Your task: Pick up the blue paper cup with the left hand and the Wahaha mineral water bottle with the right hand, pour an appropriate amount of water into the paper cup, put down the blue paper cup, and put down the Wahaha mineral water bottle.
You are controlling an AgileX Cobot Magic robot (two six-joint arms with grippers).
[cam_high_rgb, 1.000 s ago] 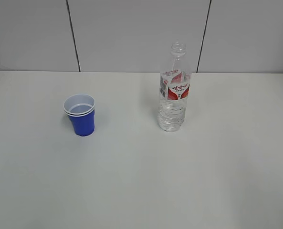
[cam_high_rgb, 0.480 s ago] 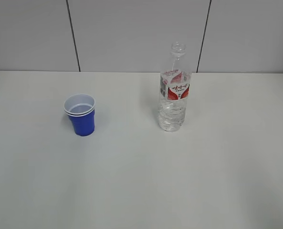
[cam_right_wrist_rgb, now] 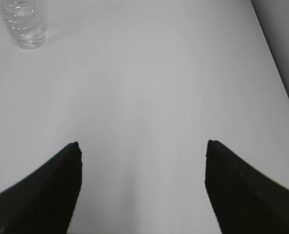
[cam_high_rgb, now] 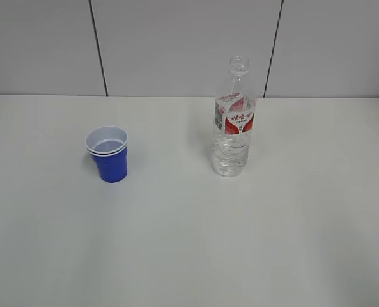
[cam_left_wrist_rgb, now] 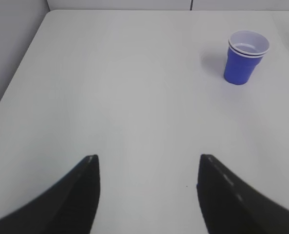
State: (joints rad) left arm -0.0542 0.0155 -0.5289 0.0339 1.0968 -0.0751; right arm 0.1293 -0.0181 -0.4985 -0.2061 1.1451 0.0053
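Black fingers frame the bottom of both wrist views, and we see each pincer spread wide over bare white desk (cam_high_rgb: pixel 189 243), holding nothing. The left pincer (cam_left_wrist_rgb: pixel 148 163) hangs well above the desk and tilted forward, its two fingers (cam_left_wrist_rgb: pixel 81 195) well apart; the right pincer (cam_right_wrist_rgb: pixel 142 146) sits the same way, spread a little wider. Neither arm shows in the exterior view, which alone gives us both things at once: the cup (cam_high_rgb: pixel 108 153) upright on the left, blue with a doubled white rim, and the bottle (cam_high_rgb: pixel 232 118) upright on the right, capless, clear, with a red-and-white label, the two well apart. From the left wrist we find the cup (cam_left_wrist_rgb: pixel 246 57) far ahead and off to the right of the pincer. From the right wrist only the bottle's ribbed base (cam_right_wrist_rgb: pixel 23 23) shows, far ahead and to the left.
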